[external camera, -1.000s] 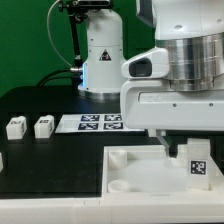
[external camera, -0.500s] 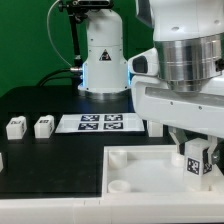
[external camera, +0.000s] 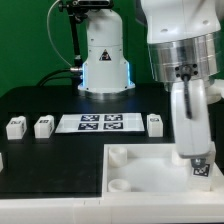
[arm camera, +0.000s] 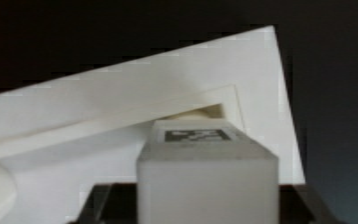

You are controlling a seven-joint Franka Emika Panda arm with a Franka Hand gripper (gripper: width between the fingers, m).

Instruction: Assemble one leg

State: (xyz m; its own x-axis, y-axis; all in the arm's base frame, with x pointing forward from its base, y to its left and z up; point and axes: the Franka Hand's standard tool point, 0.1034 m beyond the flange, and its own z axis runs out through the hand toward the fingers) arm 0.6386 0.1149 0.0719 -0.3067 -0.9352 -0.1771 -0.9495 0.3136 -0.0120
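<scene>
My gripper (external camera: 199,160) is shut on a leg (external camera: 201,167), a small white block with a marker tag. I hold it standing in the near right corner of the large white tray-like part (external camera: 135,165) with round corner sockets. In the wrist view the leg (arm camera: 204,165) fills the space between the two dark fingers (arm camera: 105,204), with the tray part's corner (arm camera: 140,95) beyond it. Three more legs stand on the black table: two at the exterior view's left (external camera: 15,127) (external camera: 43,126), one at the right (external camera: 155,123) beside the marker board.
The marker board (external camera: 100,122) lies flat on the table in the middle. The arm's white base (external camera: 104,55) stands behind it. Another white piece (external camera: 2,160) shows at the left edge.
The wrist has turned, so the wide gripper body no longer blocks the view. The held leg is still in the tray part. A leg by the marker board is now uncovered.
</scene>
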